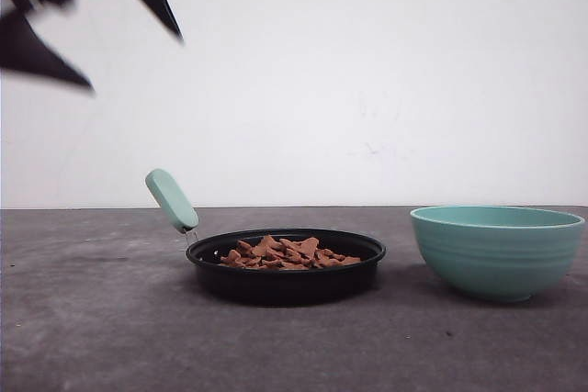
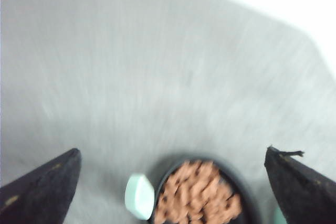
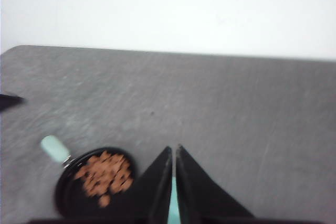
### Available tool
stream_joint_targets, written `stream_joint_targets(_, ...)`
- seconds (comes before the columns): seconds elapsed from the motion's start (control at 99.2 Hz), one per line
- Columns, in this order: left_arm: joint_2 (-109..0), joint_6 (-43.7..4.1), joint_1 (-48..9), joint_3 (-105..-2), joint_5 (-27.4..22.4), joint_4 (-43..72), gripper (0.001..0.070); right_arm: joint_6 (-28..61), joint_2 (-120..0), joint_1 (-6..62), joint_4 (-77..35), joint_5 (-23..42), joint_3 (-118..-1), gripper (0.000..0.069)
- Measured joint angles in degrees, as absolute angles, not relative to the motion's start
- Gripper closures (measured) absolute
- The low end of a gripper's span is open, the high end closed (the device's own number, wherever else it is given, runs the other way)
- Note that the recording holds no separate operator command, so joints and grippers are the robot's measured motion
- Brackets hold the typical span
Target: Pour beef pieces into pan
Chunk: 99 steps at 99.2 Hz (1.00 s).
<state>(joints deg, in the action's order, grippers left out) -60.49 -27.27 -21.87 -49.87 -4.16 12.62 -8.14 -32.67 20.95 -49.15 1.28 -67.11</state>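
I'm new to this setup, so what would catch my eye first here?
The heap of reddish-brown beef pieces lying in the black pan at the table's middle, its mint handle angled up to the left. A teal bowl stands apart on the right. The left gripper hangs open, high at upper left.

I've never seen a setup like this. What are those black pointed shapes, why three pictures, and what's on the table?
The black points are a two-armed robot's pinching fingers. One camera faces forward over the grey table; the other two ride on the wrists, looking down past the fingers. On the table sit a black pan with a mint handle, full of beef pieces, and a teal bowl. The left gripper is open, above the pan. The right gripper is nearly shut, with a teal sliver showing between its fingers.
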Motion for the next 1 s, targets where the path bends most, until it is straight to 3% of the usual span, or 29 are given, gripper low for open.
stream_joint_targets(0.101, -50.17, -24.16, -21.89, -50.0, -3.38, 16.45, 0.0293, -3.9, -32.64, 20.95, -44.6, 1.56, -66.08, 0.068)
stream_joint_targets(0.202, -40.07, -21.78, -21.91, -50.26, 1.8, 22.46, 0.0569, 0.14, -32.64, 20.95, -40.93, 1.89, -64.29, 0.068)
stream_joint_targets(0.282, -32.99, -20.73, -21.91, -50.28, 8.12, 28.93, 0.0666, 2.31, -32.49, 20.95, -38.79, 2.85, -62.04, 0.068)
stream_joint_targets(0.403, -23.77, -18.74, -21.87, -50.28, 14.85, 37.19, 0.0695, 4.16, -31.24, 20.95, -32.93, 3.03, -57.32, 0.068)
stream_joint_targets(0.595, -17.17, -17.56, -21.89, -50.3, 14.92, 39.72, 0.0697, 4.71, -30.81, 20.95, -28.84, 3.05, -55.59, 0.068)
stream_joint_targets(0.837, -16.8, -17.56, -21.89, -50.28, 14.92, 50.41, 0.0697, 4.71, -30.39, 20.95, -28.91, 3.03, -55.59, 0.068)
stream_joint_targets(0.998, -16.8, -17.56, -21.89, -50.28, 14.92, 51.37, 0.0697, 4.71, -30.39, 20.95, -28.91, 3.03, -55.59, 0.068)
